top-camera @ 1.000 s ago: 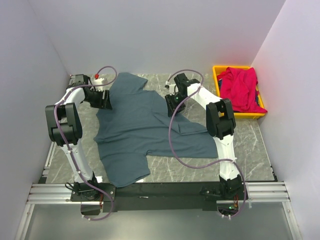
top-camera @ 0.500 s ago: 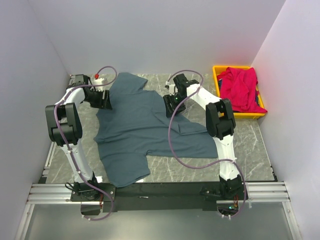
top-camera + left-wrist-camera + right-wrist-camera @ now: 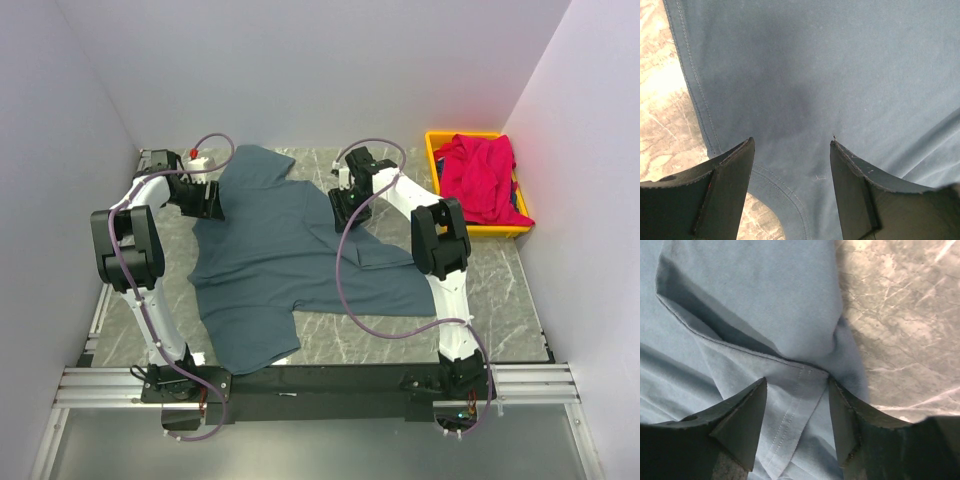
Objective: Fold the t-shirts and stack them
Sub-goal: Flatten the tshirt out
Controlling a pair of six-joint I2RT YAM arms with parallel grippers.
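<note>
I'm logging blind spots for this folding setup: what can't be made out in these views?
- Top view: the wrists hide the jaws of the left gripper and right gripper, so contact with the blue-grey t-shirt is unclear.
- Top view: the red t-shirt, bunched in the yellow bin, covers whatever lies beneath.
- Right wrist view: a raised fold shadows the cloth under it.

- Slate blue-grey t-shirt (image 3: 290,250), plain.
- Crimson red t-shirt (image 3: 485,175), plain.
- Bright yellow bin (image 3: 431,160).
- Grey tabletop (image 3: 500,290), white marble veining.
- White arms (image 3: 155,320), black joints, purple cables (image 3: 337,270).
</note>
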